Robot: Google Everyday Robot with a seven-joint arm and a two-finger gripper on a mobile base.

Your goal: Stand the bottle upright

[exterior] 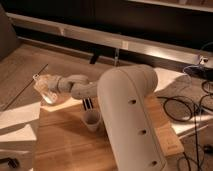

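My gripper point(51, 86) is at the end of the pale arm, stretched out to the left, above the far left corner of the wooden table point(65, 142). It is shut on the bottle point(43, 87), a small clear one. The bottle hangs tilted in the grip, with its top toward the upper left. It is held off the table, over the sunlit floor edge.
A small pale cup point(91, 120) stands on the table just left of my arm's big white housing point(132, 115), with dark sticks point(87, 103) behind it. Patches of sunlight lie at the left. Black cables point(187, 107) trail on the right. A metal rail point(125, 44) runs along the back.
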